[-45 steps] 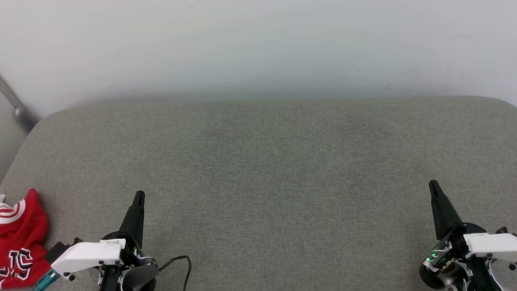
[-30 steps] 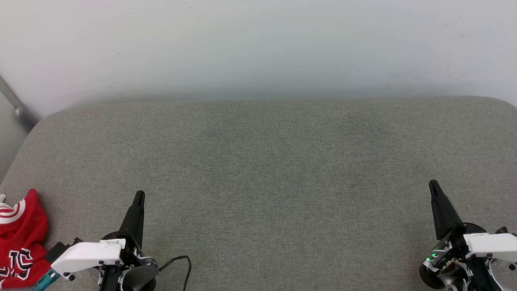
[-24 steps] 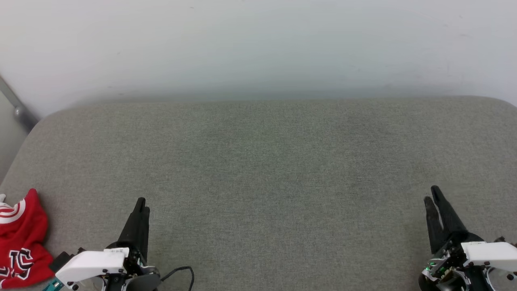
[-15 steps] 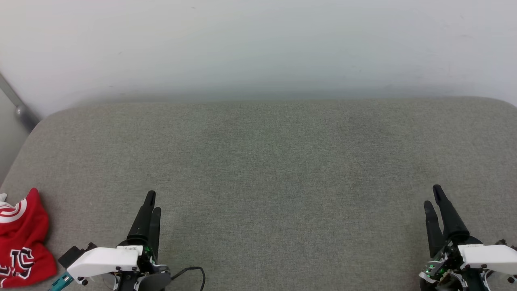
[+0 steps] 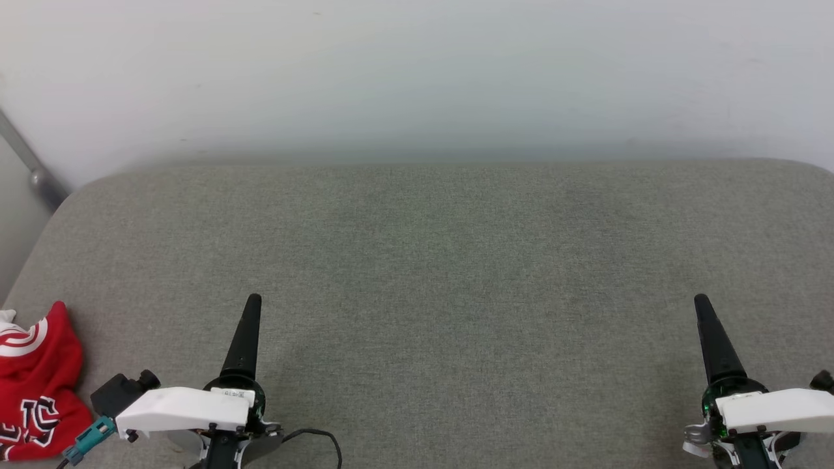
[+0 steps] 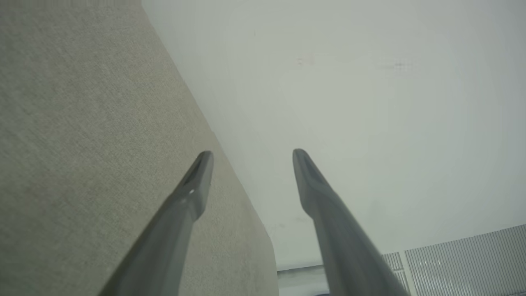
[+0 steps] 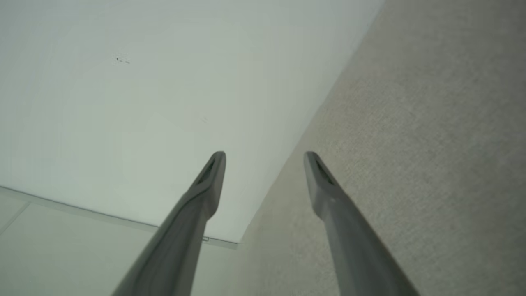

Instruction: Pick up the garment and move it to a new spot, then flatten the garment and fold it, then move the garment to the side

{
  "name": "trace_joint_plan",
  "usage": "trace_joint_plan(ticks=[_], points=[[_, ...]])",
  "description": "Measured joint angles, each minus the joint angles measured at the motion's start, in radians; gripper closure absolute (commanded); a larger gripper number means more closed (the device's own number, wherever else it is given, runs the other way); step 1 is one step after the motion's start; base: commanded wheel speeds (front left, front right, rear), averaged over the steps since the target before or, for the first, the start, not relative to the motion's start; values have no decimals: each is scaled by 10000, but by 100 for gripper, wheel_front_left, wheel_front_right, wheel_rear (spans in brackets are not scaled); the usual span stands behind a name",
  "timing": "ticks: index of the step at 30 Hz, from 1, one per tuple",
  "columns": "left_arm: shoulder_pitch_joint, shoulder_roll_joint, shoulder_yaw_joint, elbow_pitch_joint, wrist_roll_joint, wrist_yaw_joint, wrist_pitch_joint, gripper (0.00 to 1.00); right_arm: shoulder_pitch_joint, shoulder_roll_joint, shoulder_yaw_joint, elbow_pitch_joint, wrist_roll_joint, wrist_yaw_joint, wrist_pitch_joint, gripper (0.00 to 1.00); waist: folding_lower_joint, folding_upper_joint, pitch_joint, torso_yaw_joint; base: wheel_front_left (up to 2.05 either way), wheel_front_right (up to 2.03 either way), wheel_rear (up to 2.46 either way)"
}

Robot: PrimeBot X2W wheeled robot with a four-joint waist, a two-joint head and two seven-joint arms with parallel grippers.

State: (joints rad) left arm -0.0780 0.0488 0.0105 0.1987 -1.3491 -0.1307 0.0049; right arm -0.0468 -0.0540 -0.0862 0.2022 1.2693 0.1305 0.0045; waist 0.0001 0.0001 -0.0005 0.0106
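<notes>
Jaws stand wide apart and empty on both arms. The left gripper point(image 6: 251, 158) points out over the grey cushion point(image 5: 443, 273) toward the pale wall point(image 5: 417, 71), and the right gripper point(image 7: 265, 158) does the same on the far side, well apart from it. Neither touches any cloth. The red jersey point(image 5: 39, 384) lies crumpled at the near left corner of the cushion, just left of the left wrist housing. Part of it is cut off by the edge of the head view, with a striped cuff or collar band and some black lettering showing. The step in hand looks like the very first one, the pick-up, and the left arm is the natural one for it. It would do well to turn at the waist first so the whole heap is in view. The fingers should then tip down and close on a raised fold near the top of the bundle rather than rake along the upholstery. Thin fabric can slip or give up a single layer, so a deep bite is safer. The lift should clear the cushion before carrying to the bare middle, keeping the loose black cable point(image 5: 319, 436) by the wrist out of the cloth.
</notes>
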Motion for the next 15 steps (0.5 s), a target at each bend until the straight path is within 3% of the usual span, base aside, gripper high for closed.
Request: trace_joint_plan(ticks=[15], points=[[162,-10,-443,-525,3636,2,-560,0,223,31,44,-756,-4103,2,-391,0,0,0,-56,100,0,0,0]])
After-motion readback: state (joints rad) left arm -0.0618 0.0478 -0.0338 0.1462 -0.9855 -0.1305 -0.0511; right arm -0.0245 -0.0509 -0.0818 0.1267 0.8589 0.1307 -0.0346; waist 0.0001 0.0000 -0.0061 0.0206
